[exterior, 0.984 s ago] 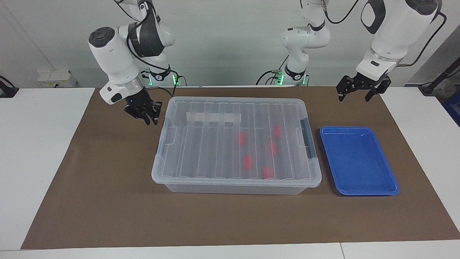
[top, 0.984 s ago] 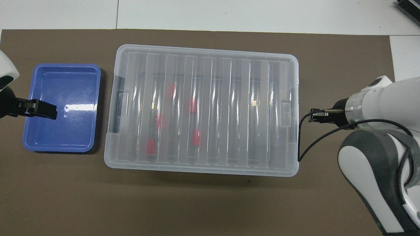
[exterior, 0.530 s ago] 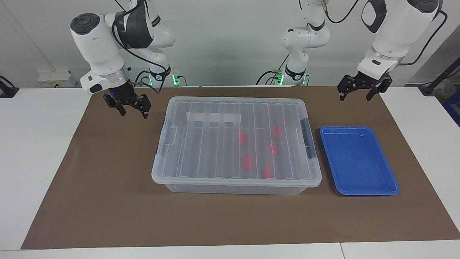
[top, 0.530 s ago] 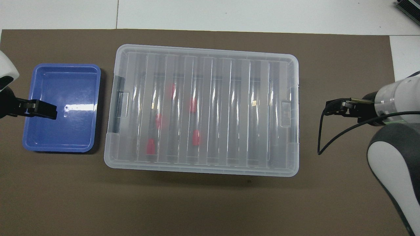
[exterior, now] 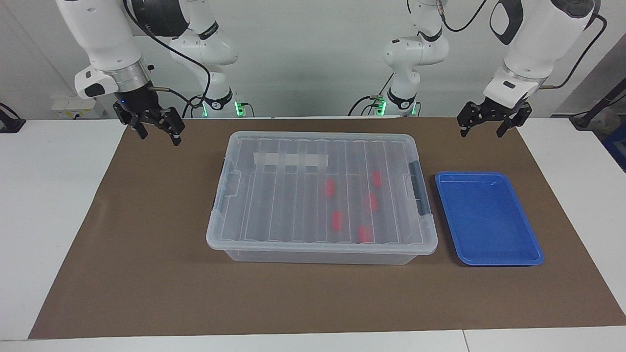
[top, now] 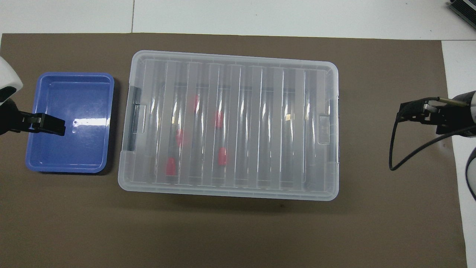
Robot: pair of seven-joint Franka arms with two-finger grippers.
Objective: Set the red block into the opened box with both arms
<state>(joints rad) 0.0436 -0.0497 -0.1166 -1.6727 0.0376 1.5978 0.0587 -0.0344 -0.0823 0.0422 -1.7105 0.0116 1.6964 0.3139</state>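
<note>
The clear box (exterior: 320,247) (top: 227,59) stands mid-mat with its ribbed lid on. Several red blocks lie inside under the lid, toward the left arm's end, one of them (exterior: 330,187) (top: 219,119) near the middle. My right gripper (exterior: 160,138) (top: 403,114) hangs open and empty above the mat at the right arm's end, well apart from the box. My left gripper (exterior: 481,132) (top: 55,126) waits open and empty, raised over the tray's edge at the left arm's end.
A shallow blue tray (exterior: 499,261) (top: 70,76) lies beside the box toward the left arm's end, with nothing in it. A brown mat (exterior: 146,274) covers the table. A black cable (top: 394,156) loops from the right wrist.
The right gripper opened beside the box's end, then rose and drew away toward its own end of the table. The left arm, box and blocks have not moved.
</note>
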